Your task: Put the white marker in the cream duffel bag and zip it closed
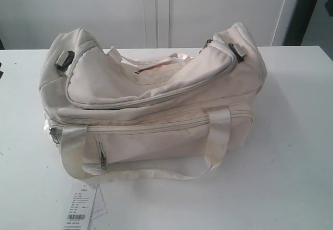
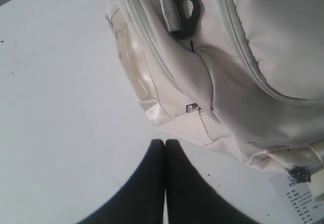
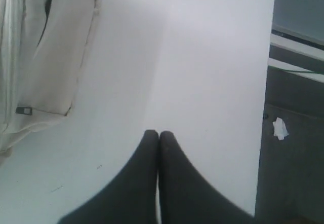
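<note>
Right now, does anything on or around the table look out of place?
The cream duffel bag sags, its top caved in, and a paper barcode tag trails from its front. A crumpled white scrap lies on the floor beside the table.

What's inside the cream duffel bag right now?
Nothing shows: the cream duffel bag looks zipped along its top flap, so its inside is covered. No white marker is visible anywhere.
</note>
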`<act>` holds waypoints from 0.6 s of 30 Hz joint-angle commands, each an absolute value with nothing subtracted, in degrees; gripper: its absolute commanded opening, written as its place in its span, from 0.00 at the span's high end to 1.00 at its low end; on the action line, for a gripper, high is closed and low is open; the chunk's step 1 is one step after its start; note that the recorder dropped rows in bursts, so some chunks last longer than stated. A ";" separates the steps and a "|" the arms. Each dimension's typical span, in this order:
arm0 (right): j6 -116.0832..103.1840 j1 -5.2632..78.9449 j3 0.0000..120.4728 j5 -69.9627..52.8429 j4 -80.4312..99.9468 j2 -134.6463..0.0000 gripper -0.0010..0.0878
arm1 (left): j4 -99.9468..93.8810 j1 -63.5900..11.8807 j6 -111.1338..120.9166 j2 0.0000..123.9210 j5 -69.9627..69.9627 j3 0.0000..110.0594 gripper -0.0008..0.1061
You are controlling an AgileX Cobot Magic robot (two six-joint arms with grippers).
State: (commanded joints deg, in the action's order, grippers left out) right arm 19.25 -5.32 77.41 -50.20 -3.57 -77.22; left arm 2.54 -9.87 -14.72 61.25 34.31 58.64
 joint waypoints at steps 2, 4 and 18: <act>19.25 -5.32 74.58 -47.05 -5.28 -74.18 0.99 | 2.54 -9.87 -13.59 60.39 33.03 58.51 0.99; 19.25 -5.32 71.46 -43.25 -6.76 -70.81 0.99 | 2.54 -9.87 -12.35 58.85 29.97 57.67 0.99; 20.48 -5.32 55.75 -30.50 -10.34 -50.21 0.99 | 2.54 -9.87 -8.47 45.82 17.22 45.08 0.99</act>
State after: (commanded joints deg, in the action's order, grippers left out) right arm 20.48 -5.32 55.75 -30.50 -10.34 -50.21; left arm 2.54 -9.87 -8.47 45.82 17.22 45.08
